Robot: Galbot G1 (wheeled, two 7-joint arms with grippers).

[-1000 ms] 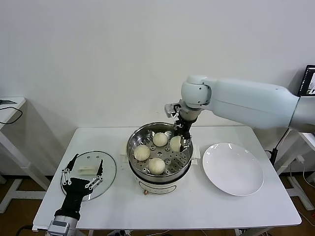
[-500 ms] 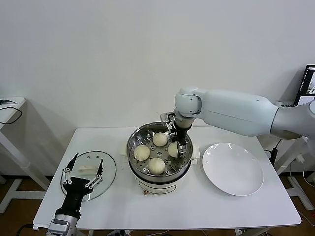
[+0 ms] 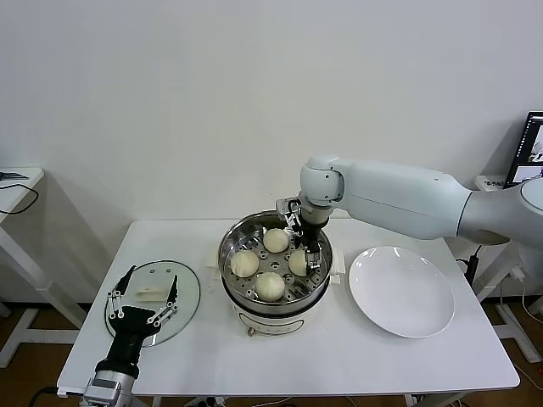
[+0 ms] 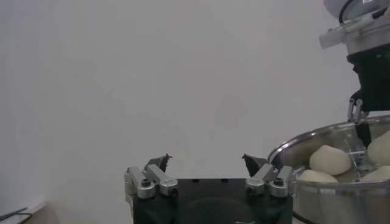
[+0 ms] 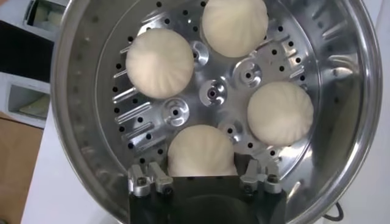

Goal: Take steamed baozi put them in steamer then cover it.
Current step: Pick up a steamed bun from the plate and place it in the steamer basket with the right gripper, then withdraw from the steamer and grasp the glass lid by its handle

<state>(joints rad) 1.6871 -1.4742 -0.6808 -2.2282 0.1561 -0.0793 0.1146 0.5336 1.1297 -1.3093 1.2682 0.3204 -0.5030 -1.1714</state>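
Over the white surface (image 3: pixel 356 356) my right arm bends down into the steamer (image 3: pixel 233 246), right claw (image 3: pixel 305 257) spread around a bun (image 3: pixel 297 261), left claw (image 3: pixel 142 298) wide by the lid (image 3: pixel 191 297).

Four small round cream-white pleated dough buns (image 3: pixel 270 264) sit upright on the perforated tray inside the round shiny stainless-steel steamer pot (image 3: pixel 274 298), spread around the tray's centre and apart from one another. The pot stands open on its white base mid-table. The round clear glass lid with metal rim and white handle (image 3: pixel 153 300) lies flat on the table, well off to the pot's left.
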